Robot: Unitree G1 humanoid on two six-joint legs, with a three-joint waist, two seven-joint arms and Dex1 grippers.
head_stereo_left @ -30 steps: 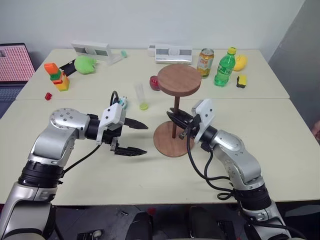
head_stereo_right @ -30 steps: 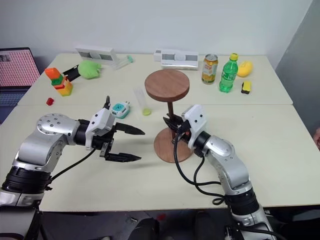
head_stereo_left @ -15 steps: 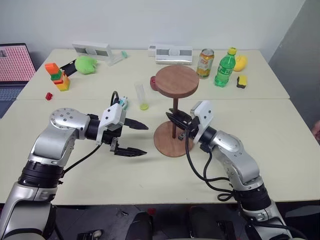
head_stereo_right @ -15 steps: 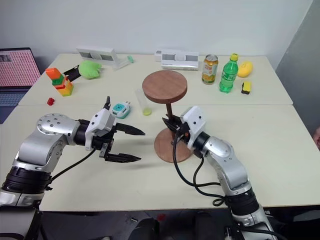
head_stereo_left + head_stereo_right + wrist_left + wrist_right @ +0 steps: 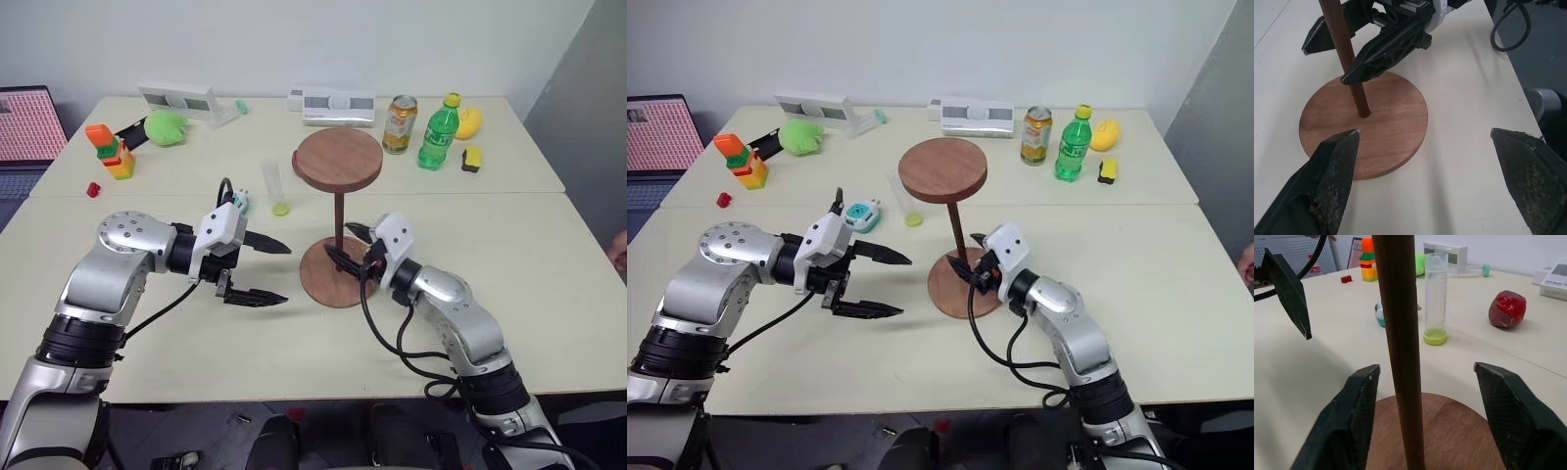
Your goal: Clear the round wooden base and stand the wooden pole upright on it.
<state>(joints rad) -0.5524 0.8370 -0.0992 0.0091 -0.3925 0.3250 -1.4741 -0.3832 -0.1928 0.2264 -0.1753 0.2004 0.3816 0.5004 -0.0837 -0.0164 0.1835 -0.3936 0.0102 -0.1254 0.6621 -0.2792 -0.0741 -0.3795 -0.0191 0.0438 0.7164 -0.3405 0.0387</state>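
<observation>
The wooden pole (image 5: 338, 218) stands upright in the round wooden base (image 5: 315, 282) at bench centre. The right end effector (image 5: 350, 255), at the pole's four o'clock, straddles it with fingers parted; the left end effector (image 5: 269, 271) gapes empty at nine o'clock. Only withdrawal seems left.

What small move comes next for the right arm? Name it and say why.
Probably draw the right pincer straight back from the wooden pole. The pole stands upright in the centre of the round wooden base, and the right pincer's fingers stand open on either side of it, not touching, so backing off shouldn't tip it.
</observation>
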